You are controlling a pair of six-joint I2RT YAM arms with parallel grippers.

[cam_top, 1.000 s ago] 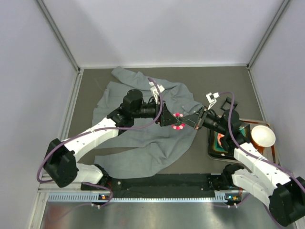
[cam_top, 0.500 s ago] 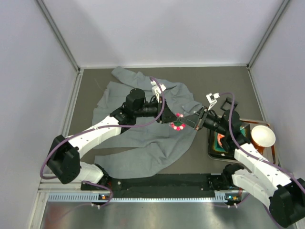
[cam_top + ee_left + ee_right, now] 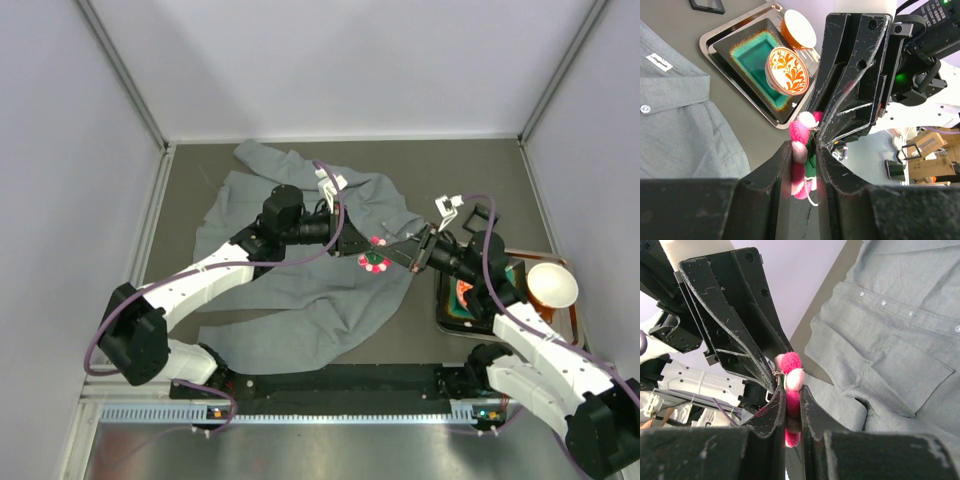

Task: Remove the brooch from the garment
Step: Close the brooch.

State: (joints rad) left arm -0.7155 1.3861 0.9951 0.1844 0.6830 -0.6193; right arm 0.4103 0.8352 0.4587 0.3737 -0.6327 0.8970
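Observation:
The brooch (image 3: 375,262), pink and magenta petals on a green back, is held above the grey garment (image 3: 300,290). My left gripper (image 3: 360,252) and right gripper (image 3: 393,257) meet at it from opposite sides, both shut on it. In the left wrist view the brooch (image 3: 801,150) sits between my left gripper's (image 3: 805,152) fingers, with the right gripper (image 3: 850,90) right behind it. In the right wrist view the brooch (image 3: 792,380) is pinched in my right gripper (image 3: 793,400), and the garment (image 3: 900,315) lies below, apart from it. No fabric shows between the jaws.
A metal tray (image 3: 443,318) at the right holds a teal dish (image 3: 752,57), a patterned bowl (image 3: 786,70) and an orange cup (image 3: 552,285). A small black object (image 3: 480,215) lies behind the tray. The garment's white label (image 3: 659,62) shows in the left wrist view.
My left arm has moved in a little toward the right gripper. The brooch has turned to show more of its green, in about the same place, still held between both grippers.

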